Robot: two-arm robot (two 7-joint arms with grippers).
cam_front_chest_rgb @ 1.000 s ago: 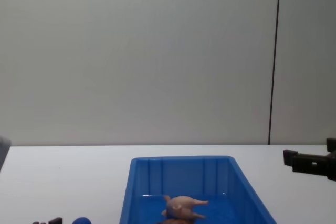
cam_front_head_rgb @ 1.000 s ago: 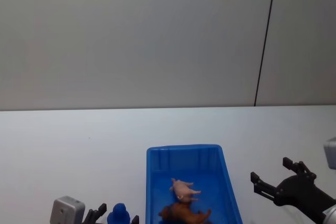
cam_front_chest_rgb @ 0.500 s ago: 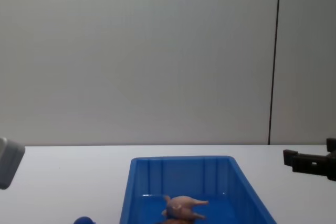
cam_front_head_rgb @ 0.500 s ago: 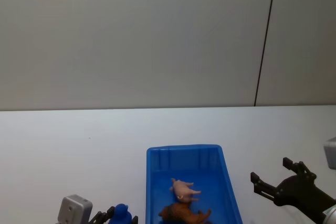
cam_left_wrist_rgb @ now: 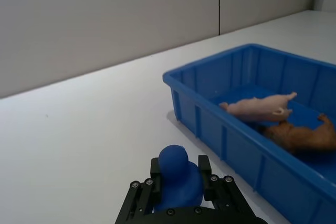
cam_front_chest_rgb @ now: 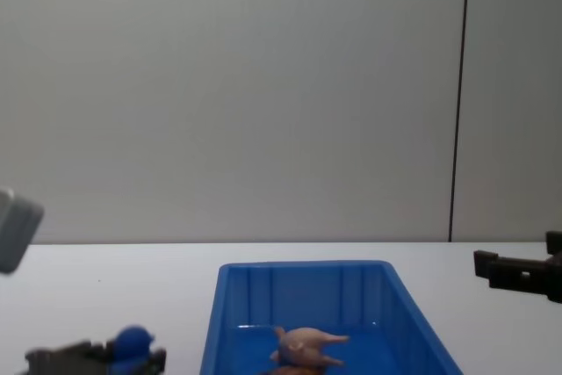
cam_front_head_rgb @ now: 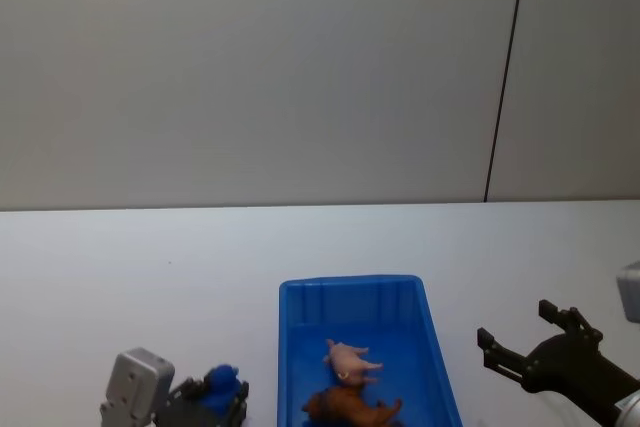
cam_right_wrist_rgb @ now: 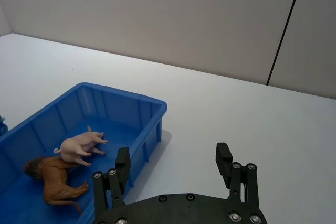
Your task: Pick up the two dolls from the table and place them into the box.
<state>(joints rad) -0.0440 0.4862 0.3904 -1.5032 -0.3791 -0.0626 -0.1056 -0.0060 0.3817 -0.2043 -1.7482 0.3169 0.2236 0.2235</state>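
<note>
Head view shows a plain white table [cam_front_head_rgb: 120, 257] with a bright blue plastic box [cam_front_head_rgb: 350, 292] near its front edge. Two toy animals already lie inside the box: the pale pink pig [cam_front_head_rgb: 350, 359] on its side toward the middle, and the shaggy orange-brown lion [cam_front_head_rgb: 352, 410] just in front of it, the two touching or nearly so.

The left gripper [cam_front_head_rgb: 212, 405] is low over the table just left of the box, its fingers closed around a small blue round object [cam_left_wrist_rgb: 177, 178], which is one of the dolls. The right gripper [cam_front_head_rgb: 530, 345] hovers to the right of the box, apart from it, with its fingers spread wide and nothing between them.

Judging by the layout, the placing work looks incomplete. The main risk lies with the left arm: if it lets go of the blue object short of the rim, the doll ends up outside the box. A sideways swing could also knock the box wall and shift it. The right gripper, if it reached in again, could lift a toy animal back out.
</note>
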